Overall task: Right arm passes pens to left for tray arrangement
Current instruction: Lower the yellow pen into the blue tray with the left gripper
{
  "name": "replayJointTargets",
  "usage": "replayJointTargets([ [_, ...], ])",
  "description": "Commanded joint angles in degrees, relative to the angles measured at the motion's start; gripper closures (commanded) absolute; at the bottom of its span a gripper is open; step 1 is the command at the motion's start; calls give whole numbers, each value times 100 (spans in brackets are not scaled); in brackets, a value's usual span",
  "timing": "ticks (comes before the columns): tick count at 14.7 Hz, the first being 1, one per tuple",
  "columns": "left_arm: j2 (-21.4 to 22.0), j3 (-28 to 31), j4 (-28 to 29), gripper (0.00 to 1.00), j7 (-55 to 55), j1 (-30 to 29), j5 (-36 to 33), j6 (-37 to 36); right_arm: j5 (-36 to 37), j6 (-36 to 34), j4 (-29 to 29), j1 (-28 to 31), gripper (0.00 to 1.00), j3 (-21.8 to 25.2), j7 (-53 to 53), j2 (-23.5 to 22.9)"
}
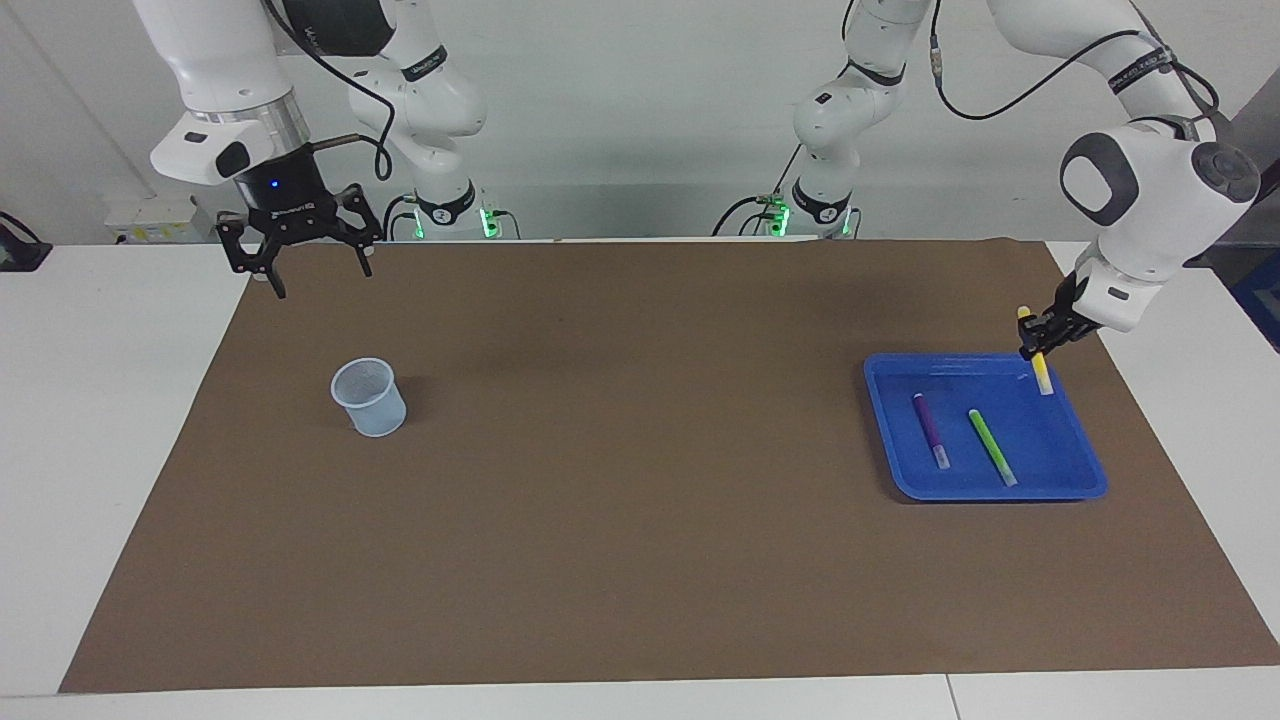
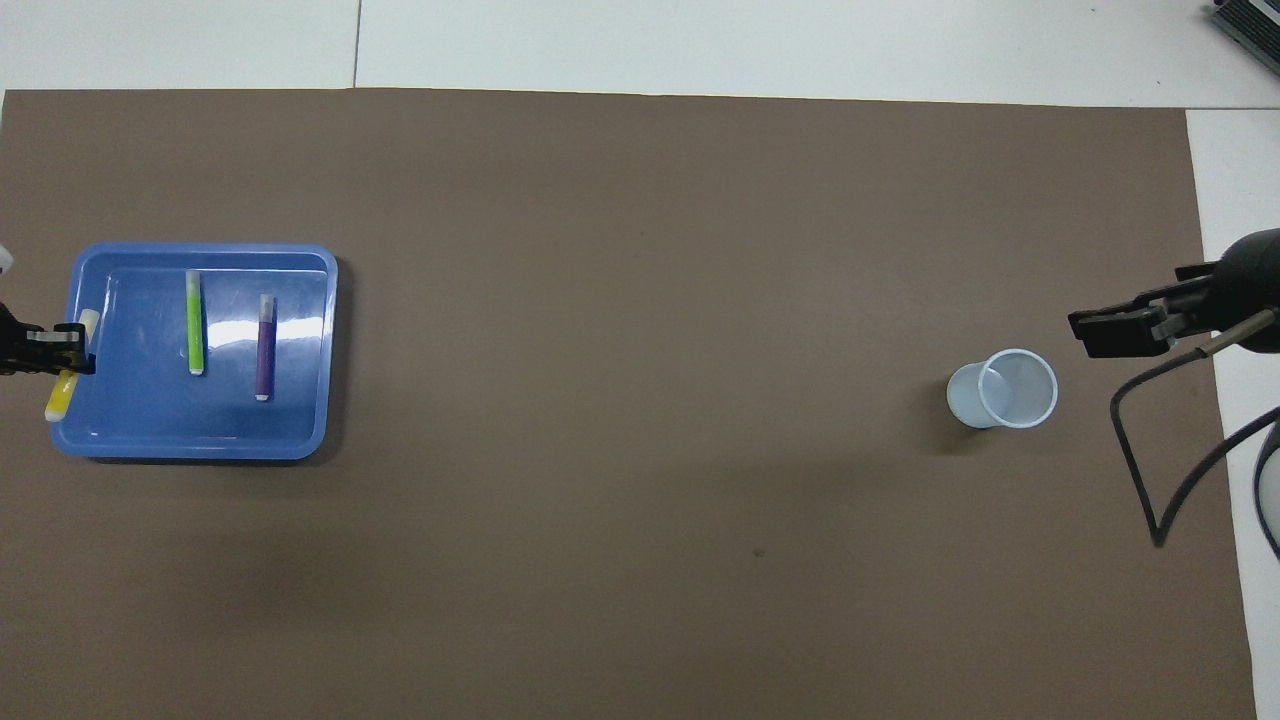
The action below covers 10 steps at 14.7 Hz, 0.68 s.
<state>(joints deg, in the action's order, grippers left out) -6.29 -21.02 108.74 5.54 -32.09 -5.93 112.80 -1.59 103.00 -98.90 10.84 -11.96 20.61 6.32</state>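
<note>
I can read no writing on the pens or on the blue tray (image 1: 1090, 470). My left hand (image 1: 1040, 345) is clenched on the yellow pen (image 1: 1042, 375), tilted over the tray's rim at my left arm's end. Both views show its tip above the tray's edge. The purple pen (image 1: 930, 430) and green pen (image 1: 992, 446) lie inside, apart. My right hand (image 1: 315, 270) hangs released above the brown mat (image 1: 620, 500) near the cup (image 1: 370, 398); the worktop (image 1: 100, 420) between is broad.

Left hand (image 2: 62, 358) gripping yellow pen (image 2: 60, 398) over blue tray (image 2: 200, 440)
</note>
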Motion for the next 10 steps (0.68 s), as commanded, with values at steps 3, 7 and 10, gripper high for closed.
replayJointTargets([
  [3, -574, -8, -37, 100, 149, -122, -487, 900, 124, -87, 81, -430, 0, 648, -49, -43],
  [7, -1347, 10, -46, 100, 114, -139, -497, 1839, 124, -139, 90, -1074, 0, 1344, -49, -70],
  [10, -1515, 98, -20, 100, 105, -139, -505, 2157, 133, -148, 90, -1347, 0, 1608, -49, -201],
])
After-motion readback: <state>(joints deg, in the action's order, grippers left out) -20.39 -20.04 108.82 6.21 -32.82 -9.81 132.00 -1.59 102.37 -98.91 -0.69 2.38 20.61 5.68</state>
